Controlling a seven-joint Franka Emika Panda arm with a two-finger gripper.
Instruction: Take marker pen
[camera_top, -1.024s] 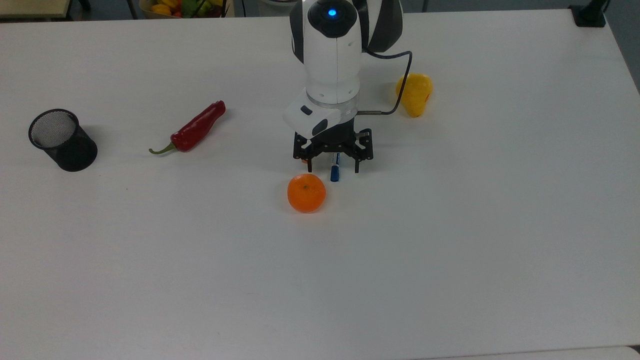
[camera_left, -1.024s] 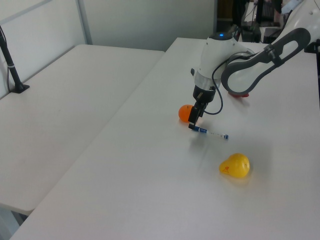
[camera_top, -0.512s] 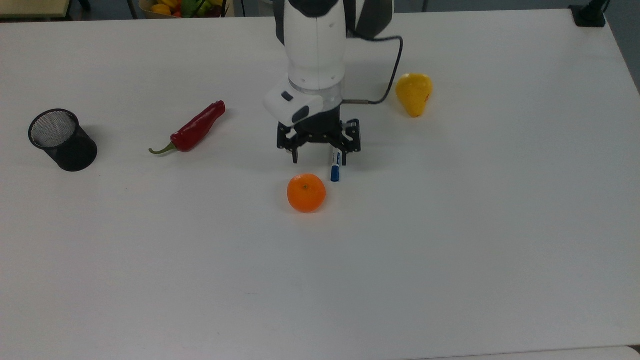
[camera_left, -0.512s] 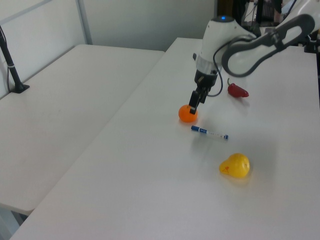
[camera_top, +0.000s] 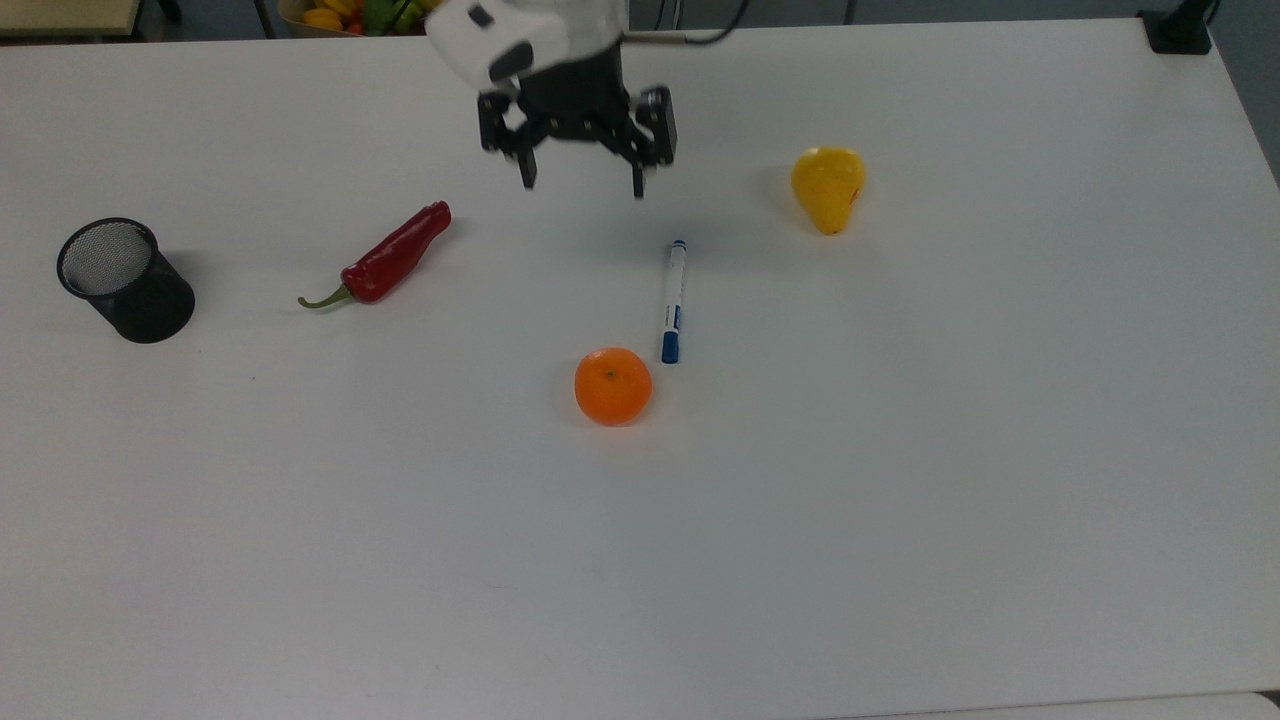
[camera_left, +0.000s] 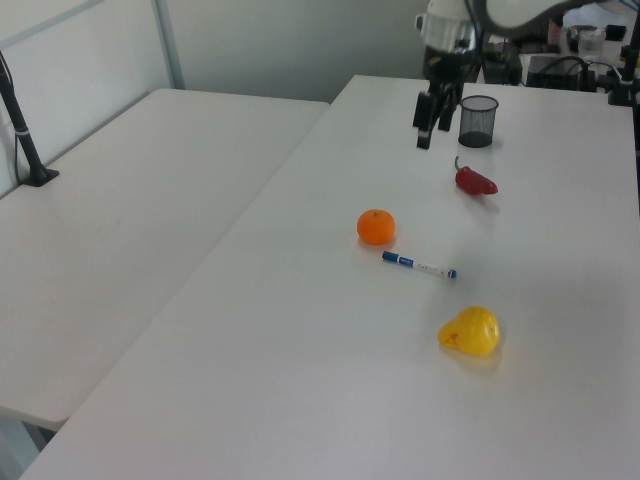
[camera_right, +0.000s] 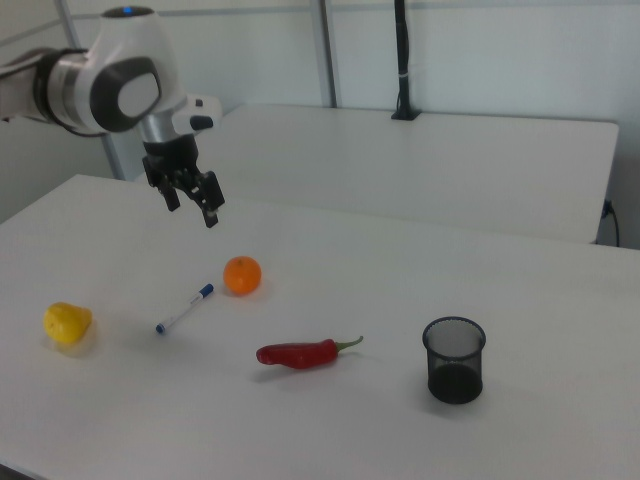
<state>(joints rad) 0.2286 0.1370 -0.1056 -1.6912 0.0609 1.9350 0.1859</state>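
The marker pen (camera_top: 673, 301) lies flat on the white table (camera_top: 900, 450), a slim white barrel with a blue cap pointing toward the orange (camera_top: 613, 386). In the left view the marker pen (camera_left: 419, 265) rests between the orange (camera_left: 376, 227) and the yellow pear (camera_left: 469, 331); in the right view the marker pen (camera_right: 184, 308) sits left of the orange (camera_right: 242, 275). My gripper (camera_top: 582, 183) hangs high above the table, open and holding nothing, well away from the pen. My gripper (camera_left: 427, 120) is raised in the left view, and my gripper (camera_right: 191, 205) hovers over the table in the right view.
A red chilli (camera_top: 385, 257) lies toward the top view's left, with a black mesh cup (camera_top: 125, 280) farther left. A yellow pear (camera_top: 829, 187) sits toward the top view's right. A bowl of fruit (camera_top: 365, 14) stands beyond the table's far edge.
My gripper has risen from just above the pen and pulled back toward the top view's upper edge, staying open. The pen, orange and other things have not moved.
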